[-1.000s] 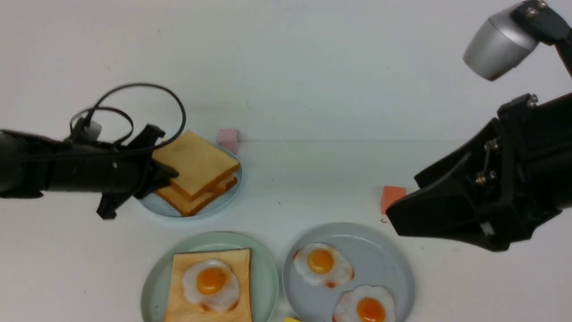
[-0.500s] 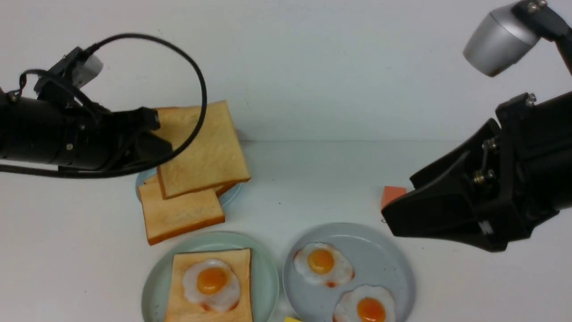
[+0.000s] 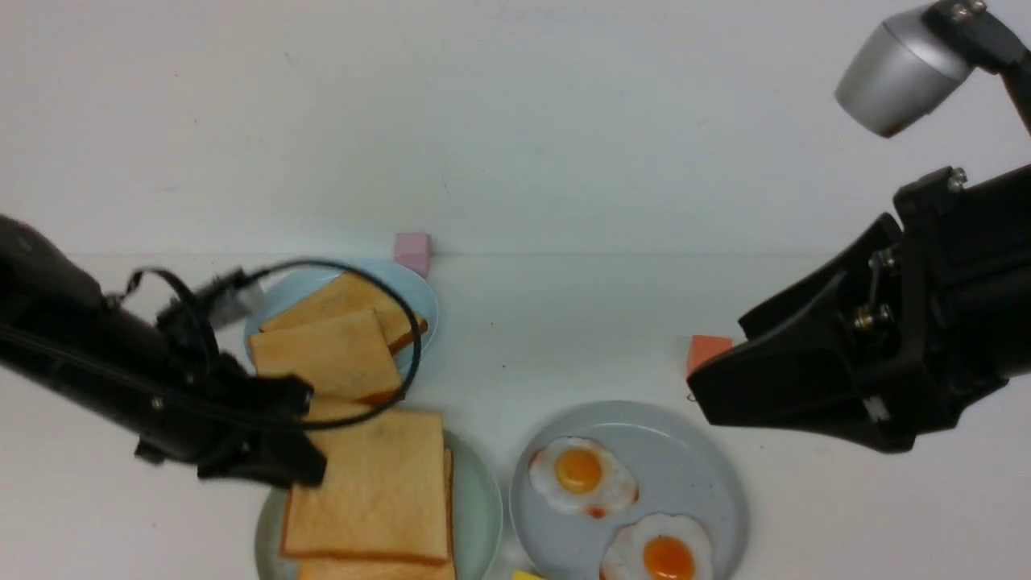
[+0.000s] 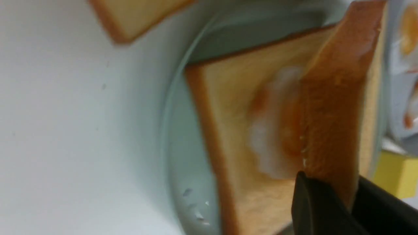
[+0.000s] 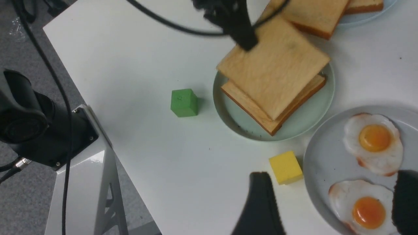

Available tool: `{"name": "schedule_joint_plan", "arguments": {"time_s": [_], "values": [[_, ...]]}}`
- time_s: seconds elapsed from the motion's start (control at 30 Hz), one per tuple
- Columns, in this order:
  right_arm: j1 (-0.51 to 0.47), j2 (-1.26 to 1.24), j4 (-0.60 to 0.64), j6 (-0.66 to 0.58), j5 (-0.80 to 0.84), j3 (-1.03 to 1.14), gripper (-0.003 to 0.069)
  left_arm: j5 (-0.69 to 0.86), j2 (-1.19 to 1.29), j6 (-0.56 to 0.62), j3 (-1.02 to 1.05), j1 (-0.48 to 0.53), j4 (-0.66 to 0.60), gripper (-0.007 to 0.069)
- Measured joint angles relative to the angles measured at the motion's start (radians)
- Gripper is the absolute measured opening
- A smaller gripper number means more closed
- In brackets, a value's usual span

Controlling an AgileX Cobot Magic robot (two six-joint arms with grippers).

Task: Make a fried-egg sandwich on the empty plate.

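White tabletop, plain white wall behind. My left gripper (image 3: 302,447) is pinched on the far-left corner of the top toast slice (image 3: 374,483), over the mint-green plate (image 3: 483,499) at near left. In the blurry left wrist view that slice is tilted, its held side raised, with the fried egg (image 4: 271,140) showing underneath on the bottom toast slice (image 5: 277,122). My right gripper (image 5: 333,209) hangs empty with jaws spread, above the grey-blue plate (image 3: 693,467) holding two eggs (image 3: 578,475). Farther left, the light-blue plate (image 3: 419,290) holds two spare slices (image 3: 330,354). Pink block (image 3: 411,250) sits far, orange block (image 3: 709,350) right, yellow block (image 5: 285,167) between the near plates, and green block (image 5: 184,102) left of the mint-green plate.
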Motion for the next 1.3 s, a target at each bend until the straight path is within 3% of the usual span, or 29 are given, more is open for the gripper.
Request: {"name": "schedule_joint_plan", "arguments": {"time_s": [0.33,0.57,0.67,0.83,0.9,1.0,1.13,1.17,1.27,1.3], "values": [[0.000,0.000,0.000,0.000,-0.001,0.000,0.0517,-0.062,0.100,0.021,0.015,0.000,-0.079,0.0085],[0.000,0.000,-0.002,0.000,-0.009,0.000,0.0484,-0.051,0.054,-0.022,0.015,0.000,-0.025,0.0274],[0.000,0.000,-0.008,0.003,-0.021,0.000,0.0368,-0.036,-0.031,-0.090,0.015,0.000,0.040,0.0397],[-0.011,-0.010,-0.133,0.129,-0.009,0.000,0.0048,0.058,-0.182,-0.214,-0.026,0.000,0.118,0.0489],[-0.031,-0.020,-0.225,0.202,0.002,0.000,-0.0006,0.094,-0.244,-0.237,-0.050,0.000,0.118,0.0492],[-0.062,-0.058,-0.333,0.263,-0.012,0.025,-0.0011,0.122,-0.345,-0.249,-0.061,-0.002,0.094,0.0478],[-0.070,-0.172,-0.364,0.277,-0.115,0.132,-0.0010,0.128,-0.469,-0.251,-0.059,-0.051,0.091,0.0412],[-0.070,-0.207,-0.364,0.278,-0.153,0.171,-0.0010,0.129,-0.495,-0.253,-0.057,-0.074,0.096,0.0386],[-0.070,-0.402,-0.363,0.280,-0.369,0.408,-0.0010,0.141,-0.629,-0.272,-0.018,-0.210,0.128,0.0213],[-0.070,-0.423,-0.363,0.280,-0.393,0.421,-0.0010,0.141,-0.644,-0.278,-0.011,-0.224,0.130,0.0203]]}}
